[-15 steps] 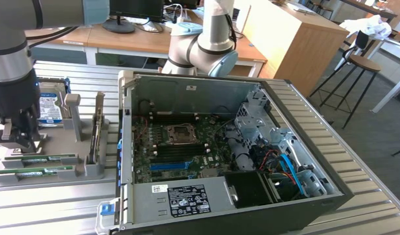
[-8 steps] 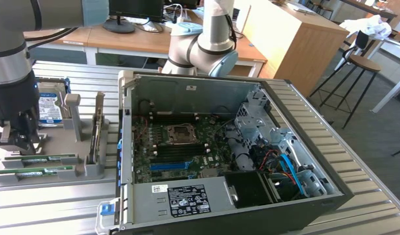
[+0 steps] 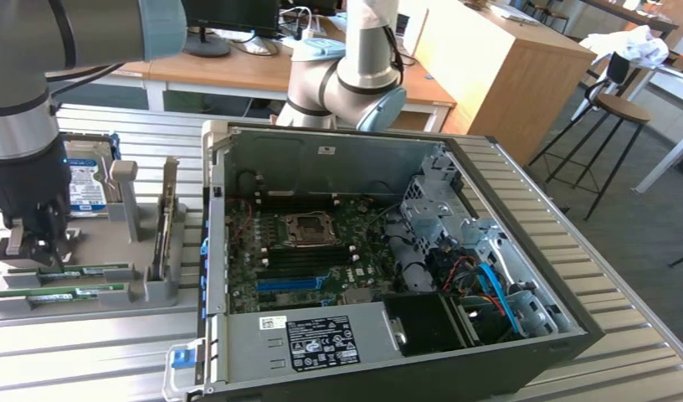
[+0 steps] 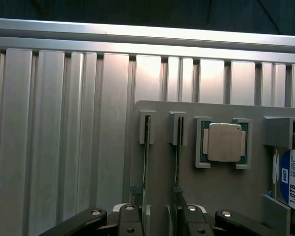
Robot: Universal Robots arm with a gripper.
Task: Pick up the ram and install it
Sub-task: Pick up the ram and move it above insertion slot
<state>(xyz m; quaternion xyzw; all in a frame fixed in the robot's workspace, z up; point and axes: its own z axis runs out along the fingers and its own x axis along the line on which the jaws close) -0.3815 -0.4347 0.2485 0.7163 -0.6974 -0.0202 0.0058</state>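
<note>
Two ram sticks, thin green boards, stand on edge in a grey holder (image 3: 151, 293) on the exterior view's left: one (image 3: 87, 270) behind the other (image 3: 63, 291). The wrist view shows them edge-on as two thin lines, ram (image 4: 146, 157) and ram (image 4: 177, 157). My gripper (image 3: 34, 249) hangs just above the holder, over the sticks' ends on the exterior view's left. In the wrist view the gripper (image 4: 157, 219) is open, each dark finger (image 4: 135, 216) roughly in line with one stick, nothing between them. The open PC case (image 3: 213, 251) shows its motherboard slots (image 3: 302, 270).
A hard drive (image 3: 87, 180) with a blue-white label stands at the back of the holder, also hard drive (image 4: 291, 179). A CPU (image 4: 224, 142) sits in a holder pocket. Upright grey posts (image 3: 168, 218) rise beside the sticks. The table (image 3: 609, 352) is ribbed metal.
</note>
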